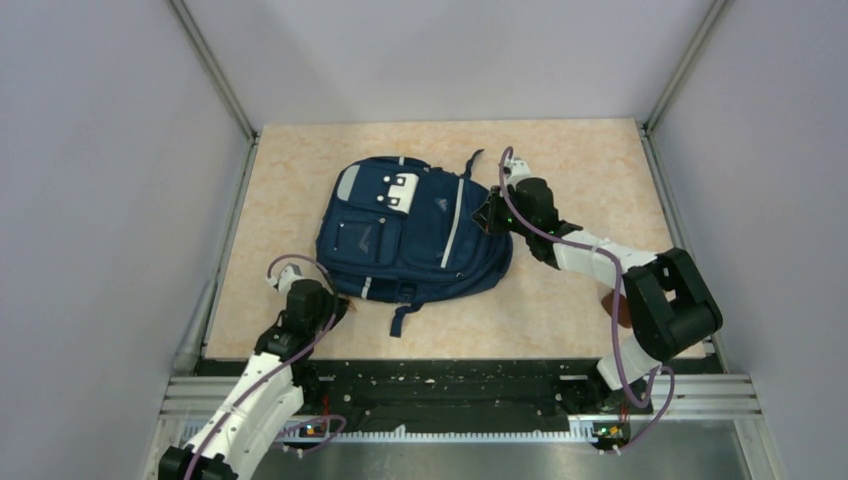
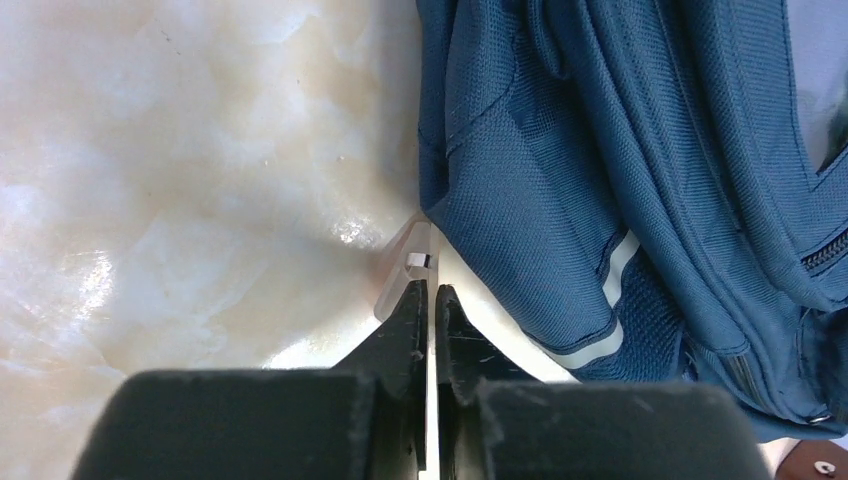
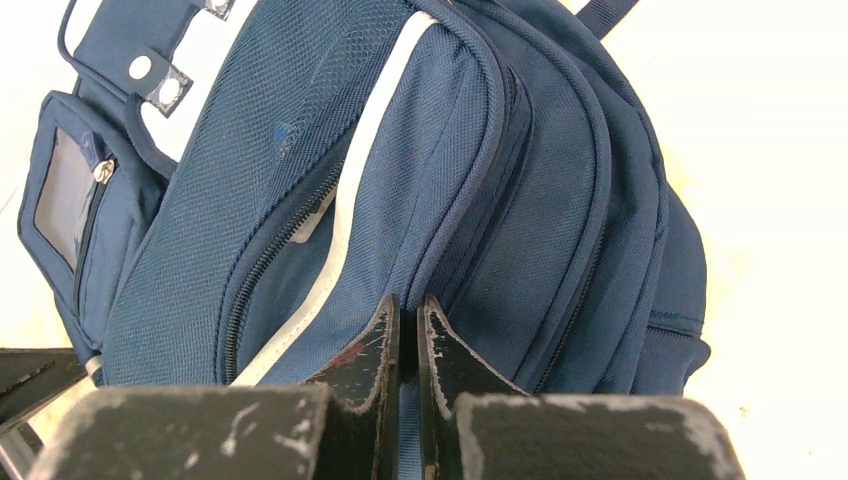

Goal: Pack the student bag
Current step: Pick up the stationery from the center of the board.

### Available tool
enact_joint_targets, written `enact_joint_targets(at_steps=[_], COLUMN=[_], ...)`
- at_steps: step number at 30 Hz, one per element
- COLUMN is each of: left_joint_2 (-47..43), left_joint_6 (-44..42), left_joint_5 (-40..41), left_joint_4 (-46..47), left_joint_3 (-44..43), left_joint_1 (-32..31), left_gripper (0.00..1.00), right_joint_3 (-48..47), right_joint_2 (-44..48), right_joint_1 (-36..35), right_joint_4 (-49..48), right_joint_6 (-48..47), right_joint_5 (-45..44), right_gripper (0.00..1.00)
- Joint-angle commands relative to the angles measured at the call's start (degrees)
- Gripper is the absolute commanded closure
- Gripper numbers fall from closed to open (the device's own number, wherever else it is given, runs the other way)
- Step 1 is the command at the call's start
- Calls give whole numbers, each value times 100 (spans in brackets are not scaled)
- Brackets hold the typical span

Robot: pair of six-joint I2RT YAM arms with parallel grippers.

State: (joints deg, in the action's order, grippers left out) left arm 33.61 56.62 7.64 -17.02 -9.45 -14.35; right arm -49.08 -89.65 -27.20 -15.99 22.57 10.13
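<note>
The student bag (image 1: 420, 235), a large navy backpack with pale stripes and white strap patches, lies flat in the middle of the table. My left gripper (image 1: 338, 300) is at its near left corner, low over the table. In the left wrist view the jaws (image 2: 431, 285) stand almost together on a thin clear plastic piece (image 2: 408, 268) that runs under the bag's edge (image 2: 560, 200). My right gripper (image 1: 492, 212) is pressed against the bag's right side. Its fingers (image 3: 408, 300) are shut, with blue fabric of the bag (image 3: 400, 150) between them.
Grey walls with metal posts (image 1: 215, 75) close in the table on three sides. A black rail (image 1: 450, 380) runs along the near edge. Something small and brown (image 2: 815, 465) shows beside the bag's corner. A loose strap (image 1: 405, 315) trails off the bag toward the rail.
</note>
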Motion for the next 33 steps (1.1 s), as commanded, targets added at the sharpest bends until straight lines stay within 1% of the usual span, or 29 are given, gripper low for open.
enact_joint_targets(at_steps=[1,2,4,6,8,10,13,16,19,22,26,29,33], left_joint_2=[-250,-371,-659,-987,-1303,-1500,-1387,-958,-451,-174,57,288,597], left_joint_6=[-89,-164,-351,-603,-914,-1365,-1814,-1911,-1989,-2065,-1953,-1629,-1500], left_joint_5=[29,31,-48,-207,-426,-901,-2013,-3123,-3957,-4564,-4853,-5064,-5006], left_joint_4=[34,-33,-161,-254,-252,63,850,1838,2572,2949,3481,4265,4795], left_joint_3=[17,-23,-110,-235,-389,-494,-661,-811,-1024,-1272,-1393,-1384,-1471], left_joint_1=[29,29,29,30,29,21,20,12,-12,-77,-199,-334,-723], left_gripper=[100,100,100,100,100,100,100,100,100,100,100,100,100], right_joint_3=[-40,-40,-27,21,96,174,303,544,828,908,1013,1099,1175], right_joint_2=[464,523,683,903,1171,1437,1773,2037,2181,2258,2298,2203,2103], right_joint_1=[23,26,30,31,31,31,31,26,-28,-283,-755,-1007,-1211], right_joint_4=[150,202,360,497,629,735,713,271,-449,-666,-1218,-1889,-2726], right_joint_6=[-192,-227,-298,-375,-409,-413,-317,175,983,1313,1706,2083,2694], right_joint_5=[2,-45,-147,-260,-405,-421,22,933,1669,1932,2115,2301,2317], right_gripper=[96,91,75,62,54,48,46,46,45,45,43,43,43])
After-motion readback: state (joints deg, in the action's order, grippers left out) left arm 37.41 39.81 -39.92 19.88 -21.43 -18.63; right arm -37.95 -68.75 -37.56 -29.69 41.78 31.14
